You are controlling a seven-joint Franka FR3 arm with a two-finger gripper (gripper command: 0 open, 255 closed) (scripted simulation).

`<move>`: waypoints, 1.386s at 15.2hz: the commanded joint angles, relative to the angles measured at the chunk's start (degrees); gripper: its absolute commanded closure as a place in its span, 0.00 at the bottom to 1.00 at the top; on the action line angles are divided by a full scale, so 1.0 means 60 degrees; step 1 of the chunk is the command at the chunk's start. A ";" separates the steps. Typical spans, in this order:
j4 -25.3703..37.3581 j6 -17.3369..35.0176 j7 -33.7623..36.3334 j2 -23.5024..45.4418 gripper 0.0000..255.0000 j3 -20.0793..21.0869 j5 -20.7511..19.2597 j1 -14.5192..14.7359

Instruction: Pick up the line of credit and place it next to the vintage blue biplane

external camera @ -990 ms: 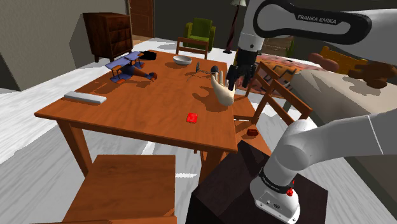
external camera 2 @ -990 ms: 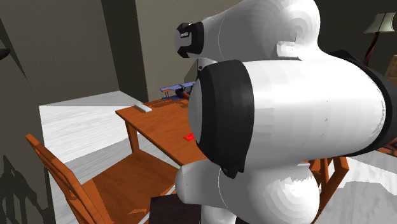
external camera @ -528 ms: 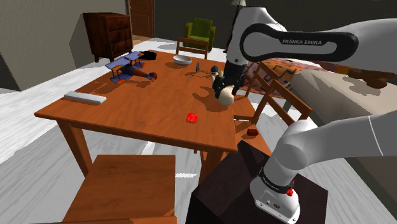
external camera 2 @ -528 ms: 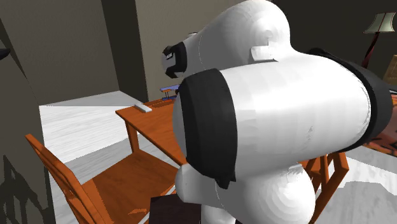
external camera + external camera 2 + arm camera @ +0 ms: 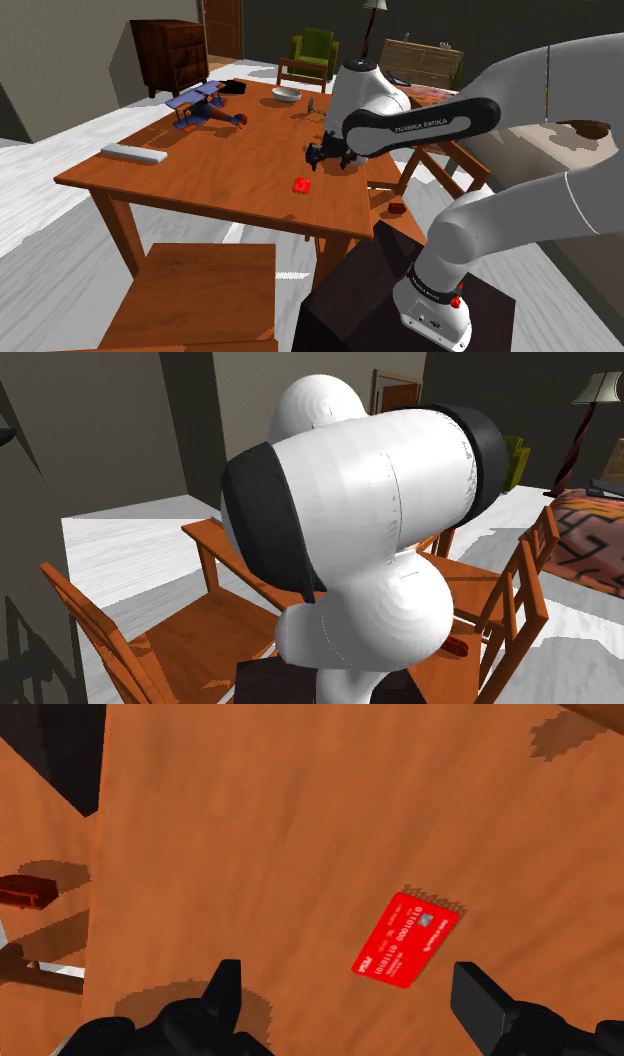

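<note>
The hand (image 5: 316,156) is held low over the wooden counter (image 5: 180,175), just beside the red card (image 5: 302,184), and no contact with it is seen. The card is laid flat on the counter's near part, towards the dark stand (image 5: 380,290). In the wrist view the two fingers (image 5: 225,989) are spread wide apart with nothing clasped. There the card (white print can be made out on its face) lies ahead of the fingertips, closer to one finger than to the other. The blue biplane (image 5: 205,108) is set well apart from the card, at the counter's far corner towards the shoulder view's left. A white bowl (image 5: 287,95) is placed by the far edge, and a flat grey bar (image 5: 133,153) near the left edge. A wooden chair (image 5: 200,290) is drawn up at the near side.
</note>
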 commanded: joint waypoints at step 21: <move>0.1486 0.3199 0.9343 0.4981 0.00 0.5878 -0.7148 -0.6380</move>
